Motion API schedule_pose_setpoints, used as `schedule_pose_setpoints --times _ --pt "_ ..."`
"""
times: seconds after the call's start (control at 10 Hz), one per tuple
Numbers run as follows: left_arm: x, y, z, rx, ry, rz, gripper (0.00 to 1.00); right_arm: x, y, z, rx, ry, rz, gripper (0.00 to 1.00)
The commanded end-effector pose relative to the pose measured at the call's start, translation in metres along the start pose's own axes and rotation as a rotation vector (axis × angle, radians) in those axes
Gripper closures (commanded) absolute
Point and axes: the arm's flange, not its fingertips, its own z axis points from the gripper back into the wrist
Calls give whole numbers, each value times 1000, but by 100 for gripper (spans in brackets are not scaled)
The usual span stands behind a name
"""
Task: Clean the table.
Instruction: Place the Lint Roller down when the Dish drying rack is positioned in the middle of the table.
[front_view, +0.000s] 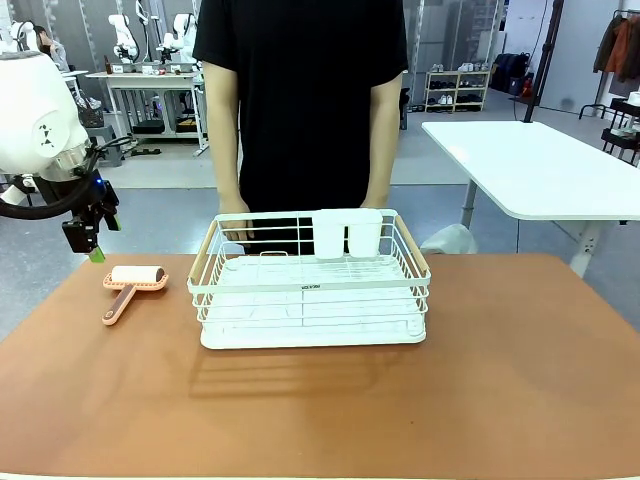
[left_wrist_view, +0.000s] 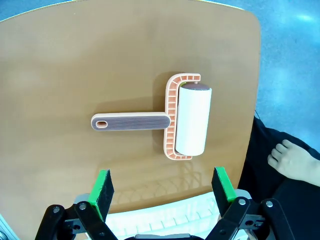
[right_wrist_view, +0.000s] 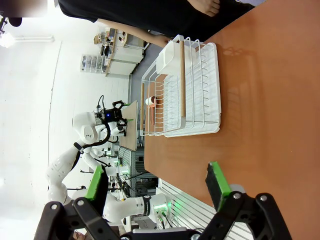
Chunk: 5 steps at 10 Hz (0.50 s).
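Pincers: two; left pincer open above roller; right pincer open, empty.
Items: one lint roller, one wire rack.
Surface: terracotta surface, workshop behind.

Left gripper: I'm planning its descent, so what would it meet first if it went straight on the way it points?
Probably the lint roller. The open left gripper looks down on it, fingers apart. Its line falls near the roller's handle, or on bare table just short of it; depth is unclear.
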Motion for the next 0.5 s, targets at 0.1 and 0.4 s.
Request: schedule_pose_setpoints --times 0.1,0.4 --pt "0 0 1 -5 0 7 0 -4 2 0 13 -7 -6 0" --pt "0 0 1 -5 0 7 0 -4 2 0 13 -7 -6 0"
